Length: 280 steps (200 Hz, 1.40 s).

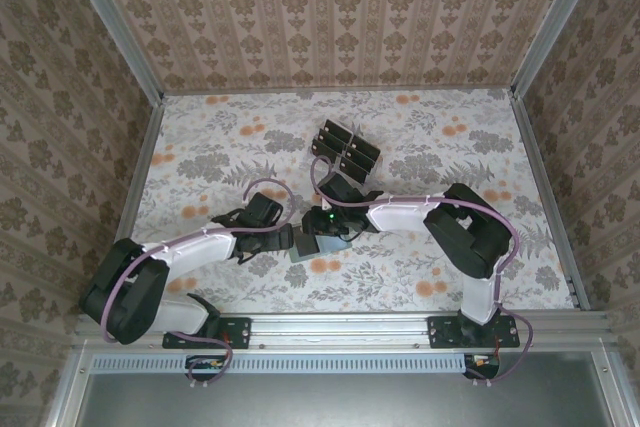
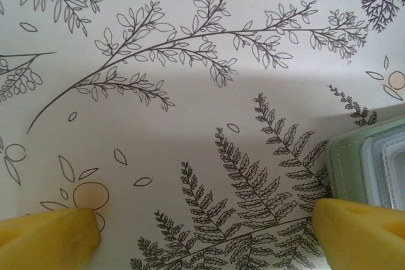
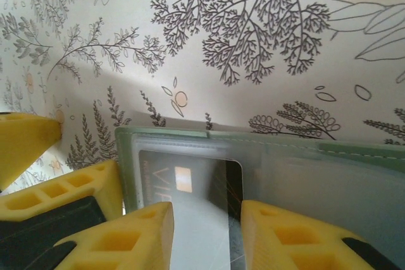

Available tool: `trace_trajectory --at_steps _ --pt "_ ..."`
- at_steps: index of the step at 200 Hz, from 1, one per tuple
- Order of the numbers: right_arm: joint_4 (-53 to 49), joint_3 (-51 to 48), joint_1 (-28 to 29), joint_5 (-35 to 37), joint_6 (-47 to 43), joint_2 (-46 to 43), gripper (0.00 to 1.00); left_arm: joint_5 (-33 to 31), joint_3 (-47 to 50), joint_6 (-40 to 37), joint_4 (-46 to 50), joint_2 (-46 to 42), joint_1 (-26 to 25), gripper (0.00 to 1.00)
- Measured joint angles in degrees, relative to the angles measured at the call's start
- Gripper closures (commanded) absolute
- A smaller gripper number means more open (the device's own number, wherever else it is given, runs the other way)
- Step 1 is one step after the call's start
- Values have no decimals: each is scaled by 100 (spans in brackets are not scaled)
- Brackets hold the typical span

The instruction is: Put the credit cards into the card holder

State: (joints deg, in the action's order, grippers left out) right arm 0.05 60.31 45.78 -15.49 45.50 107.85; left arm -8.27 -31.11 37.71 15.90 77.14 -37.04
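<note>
- Your left gripper (image 2: 202,235) rests low over the floral table (image 1: 220,157), its yellow jaws spread wide apart with nothing between them.
- In the left wrist view, its right fingertip (image 2: 357,232) sits at the near corner of the grey-green card holder (image 2: 370,159), while the other tip is on bare tabletop.
- Your right gripper (image 3: 207,238) stands over the holder, its jaws partway apart.
- One dark credit card (image 3: 196,184), with an orange chip showing, lies between those jaws and on the holder, just inside the stitched edge. You cannot tell from here whether the jaws pinch the card or merely straddle it.
- From above, the holder lies flat near the middle of the table, between the two gripper heads.
- A clear rack of dark cards (image 1: 345,150) stands farther back, apart from both arms.
</note>
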Motion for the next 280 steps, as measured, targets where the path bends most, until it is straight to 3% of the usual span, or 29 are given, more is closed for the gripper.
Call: trace_trajectory --at_steps 88,135,280 --pt "157 42 44 -177 160 85 67 -2 -4 0 7 0 0 0" --pt "81 42 46 -146 109 -28 60 72 -15 0 72 -168 11 0" --pt "63 -345 129 -15 142 -319 57 164 103 -160 -4 -437 542 0"
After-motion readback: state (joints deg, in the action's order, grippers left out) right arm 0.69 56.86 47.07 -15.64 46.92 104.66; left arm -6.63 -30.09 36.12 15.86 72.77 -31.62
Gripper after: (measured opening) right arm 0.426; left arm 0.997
